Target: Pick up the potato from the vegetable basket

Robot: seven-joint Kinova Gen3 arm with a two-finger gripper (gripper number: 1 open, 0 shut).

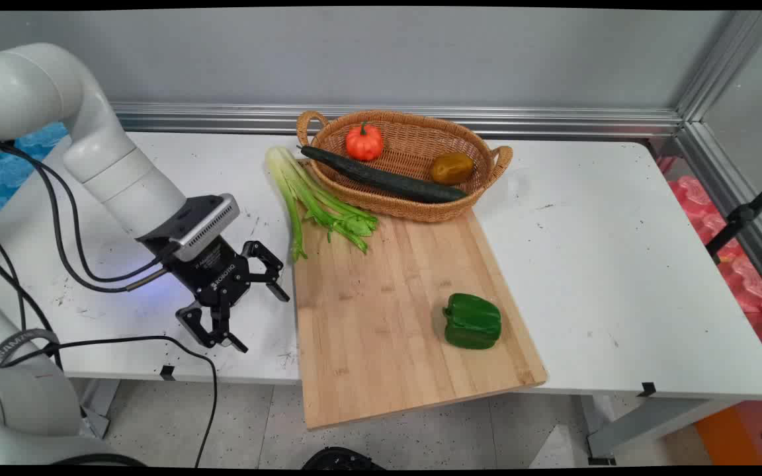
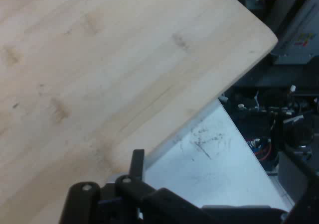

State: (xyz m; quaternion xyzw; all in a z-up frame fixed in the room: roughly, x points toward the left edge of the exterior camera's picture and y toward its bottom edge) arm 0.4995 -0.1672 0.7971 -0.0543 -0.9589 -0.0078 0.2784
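Black two-finger gripper (image 1: 263, 316) hovers wide apart, empty, at nine o'clock of the pale bamboo cutting board (image 1: 381, 311) (green bell pepper (image 1: 472, 321) aboard), clearing its edge

the cutting board (image 2: 109, 69) runs off the top and left edges in the hand view, only one corner showing. the gripper (image 2: 209, 211) is cut at the bottom edge, both fingers (image 2: 136, 165) visible. in the main view, the cucumber (image 1: 381, 177) is partly over the basket (image 1: 421, 210) rim.
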